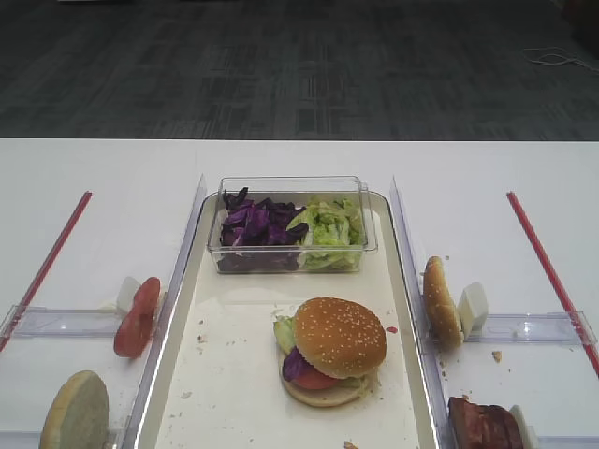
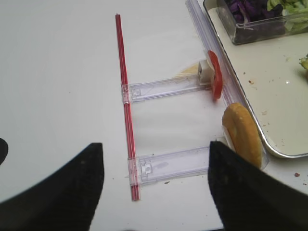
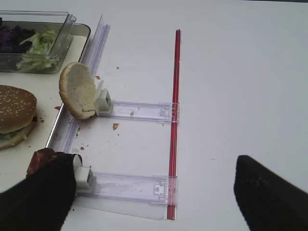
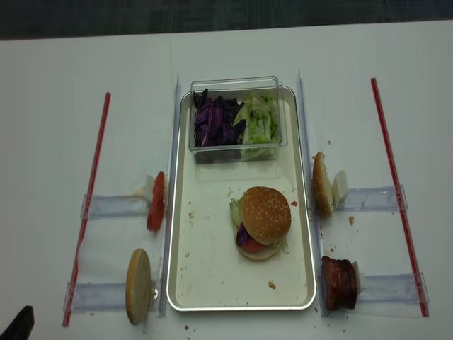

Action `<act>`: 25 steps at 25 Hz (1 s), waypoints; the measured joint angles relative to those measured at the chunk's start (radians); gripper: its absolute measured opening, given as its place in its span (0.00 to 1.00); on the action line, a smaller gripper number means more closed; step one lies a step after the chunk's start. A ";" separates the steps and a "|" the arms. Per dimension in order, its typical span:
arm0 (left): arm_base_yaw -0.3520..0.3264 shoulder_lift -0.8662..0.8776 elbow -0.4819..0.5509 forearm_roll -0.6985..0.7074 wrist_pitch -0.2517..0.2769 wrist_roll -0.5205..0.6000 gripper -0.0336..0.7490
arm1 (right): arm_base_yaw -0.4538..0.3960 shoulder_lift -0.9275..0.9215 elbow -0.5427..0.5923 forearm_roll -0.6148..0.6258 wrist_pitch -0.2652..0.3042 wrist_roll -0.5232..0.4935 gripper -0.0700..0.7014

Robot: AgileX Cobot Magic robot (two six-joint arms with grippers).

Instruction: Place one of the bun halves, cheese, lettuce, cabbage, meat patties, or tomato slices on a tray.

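On the cream tray [image 1: 234, 374] lies a stacked burger, its sesame bun half [image 1: 339, 335] over a tomato slice [image 1: 314, 377] and green and purple leaves. Cabbage [image 1: 257, 224] and lettuce [image 1: 328, 224] fill a clear tub at the tray's far end. Another tomato slice [image 2: 216, 79] stands on edge left of the tray. Meat patties [image 4: 340, 282] stand at its near right. Cheese is out of view. My left gripper [image 2: 154, 192] hangs open over the left holder rail. My right gripper [image 3: 154, 197] is open beside the meat patties [image 3: 41, 159]. Neither holds anything.
A pale flat disc [image 1: 77, 412] stands on edge near left of the tray; a bun piece [image 3: 77, 90] stands upright at the right. Clear plastic rails [image 3: 139, 111] and red strips [image 3: 175, 96] cross the white table on both sides. Crumbs dot the tray.
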State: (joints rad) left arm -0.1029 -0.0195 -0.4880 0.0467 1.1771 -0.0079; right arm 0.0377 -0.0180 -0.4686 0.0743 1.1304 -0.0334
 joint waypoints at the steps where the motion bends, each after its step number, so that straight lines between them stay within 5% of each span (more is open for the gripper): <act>1: 0.000 0.000 0.000 0.000 0.000 0.000 0.63 | 0.000 0.000 0.000 0.000 0.000 0.000 0.98; 25: 0.000 0.000 0.000 0.000 0.000 0.000 0.63 | 0.000 0.000 0.000 0.000 0.000 0.000 0.98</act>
State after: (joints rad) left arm -0.1029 -0.0195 -0.4880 0.0467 1.1771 -0.0079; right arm 0.0377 -0.0180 -0.4686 0.0743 1.1304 -0.0334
